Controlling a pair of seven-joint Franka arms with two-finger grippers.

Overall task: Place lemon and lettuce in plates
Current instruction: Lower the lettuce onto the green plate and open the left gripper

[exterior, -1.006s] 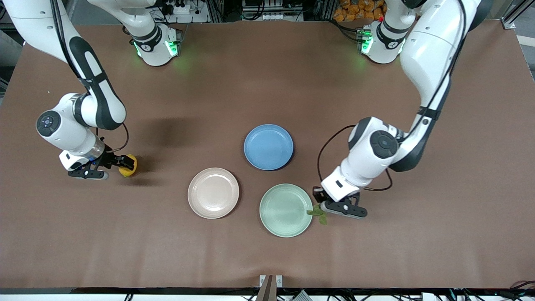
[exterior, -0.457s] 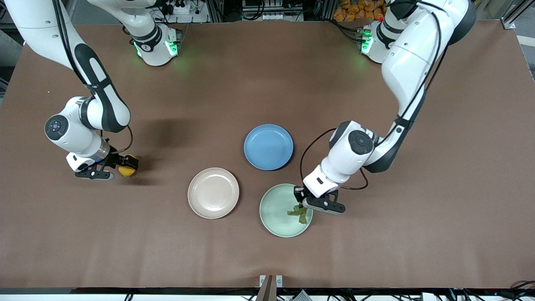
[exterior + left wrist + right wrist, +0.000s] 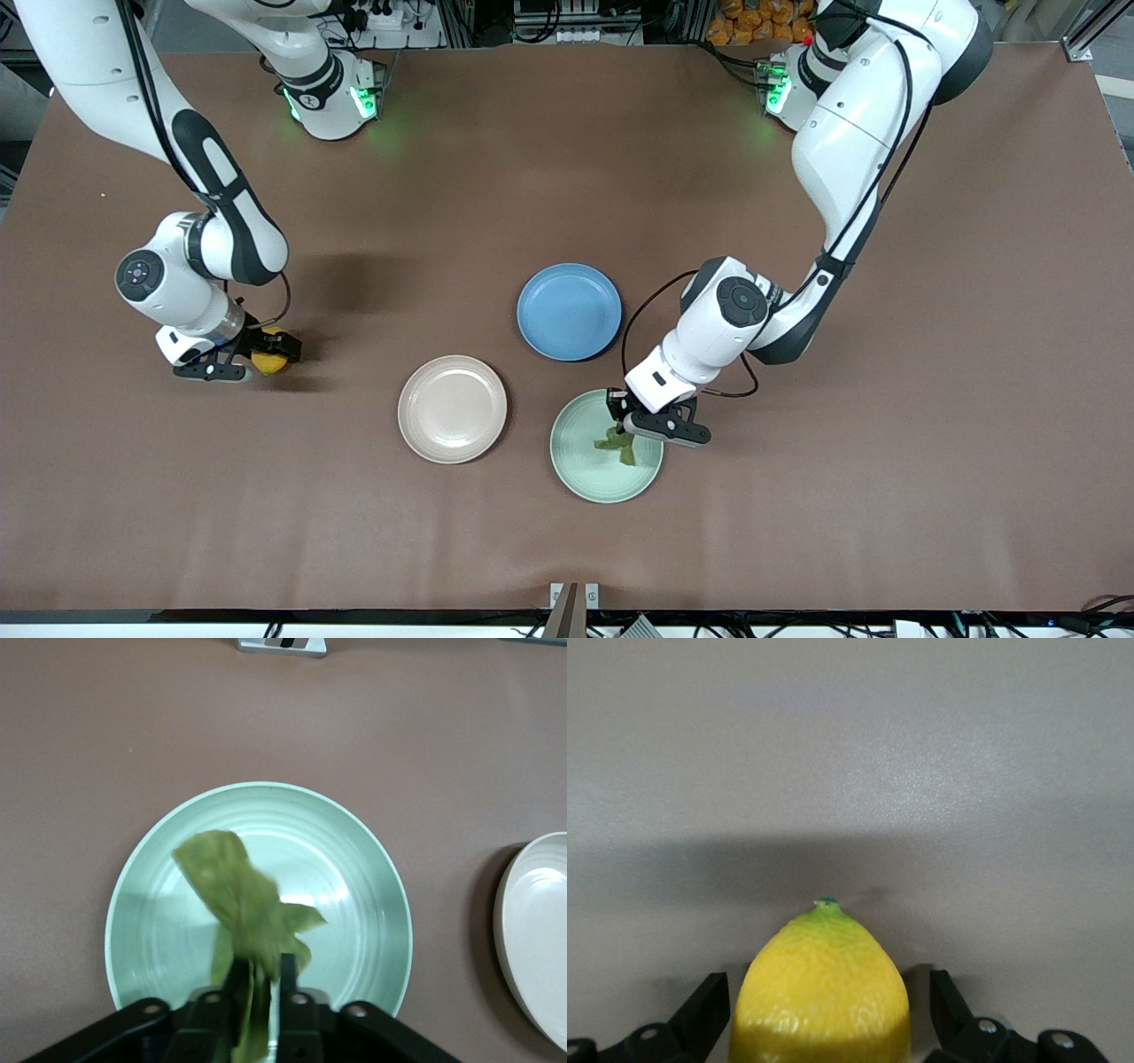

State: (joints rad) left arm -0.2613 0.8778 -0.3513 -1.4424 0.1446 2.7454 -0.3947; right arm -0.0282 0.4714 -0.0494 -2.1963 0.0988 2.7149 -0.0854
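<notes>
Starting at the right arm's end of the table, you'll see the right gripper open around the lemon, a finger to each side of the fruit (its pointed tip faces away from the wrist camera); the lemon rests on the brown table. Moving along, the beige-pink plate sits bare, well apart from the lemon. Next comes the blue plate, farther from the front camera than the other two. Just beside the beige-pink plate lies the mint green plate, and over it hangs the left gripper, its fingers just starting to open on the lettuce. In the left wrist view the leaf dangles from the narrow gap between the fingers, above the plate's middle.
</notes>
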